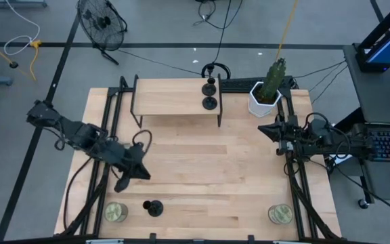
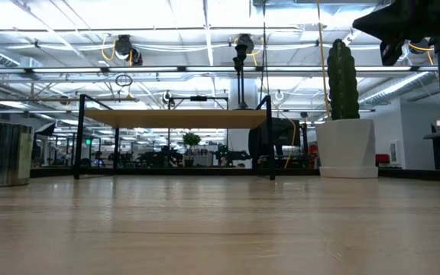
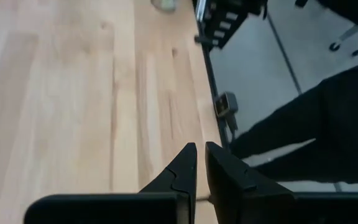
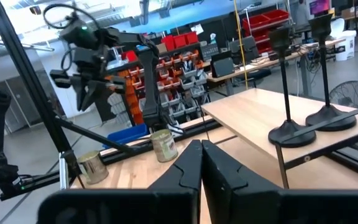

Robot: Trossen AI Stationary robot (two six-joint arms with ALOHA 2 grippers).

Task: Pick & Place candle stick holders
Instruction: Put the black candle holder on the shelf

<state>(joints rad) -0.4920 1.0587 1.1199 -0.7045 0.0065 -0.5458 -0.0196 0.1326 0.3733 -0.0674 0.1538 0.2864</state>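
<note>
Overhead, two candle stick holders (image 1: pixel 210 103) stand one behind the other at the right end of a raised wooden shelf (image 1: pixel 168 98) along the surface's (image 1: pixel 208 183) far edge, just left of a white pot with a cactus (image 1: pixel 265 95) near the far right corner. A third candle stick holder (image 1: pixel 154 207) stands on the surface near its front edge, left of centre, beside a greenish jar candle (image 1: pixel 116 212) at the front left corner. Another jar candle (image 1: pixel 280 214) sits at the front right corner. The left hand (image 1: pixel 124 181) hangs above the left part of the surface, its fingers (image 3: pixel 182 171) nearly pressed together and holding nothing. The right hand (image 1: pixel 264 127) waits at the right edge, fingers (image 4: pixel 188 165) pressed together, empty.
</note>
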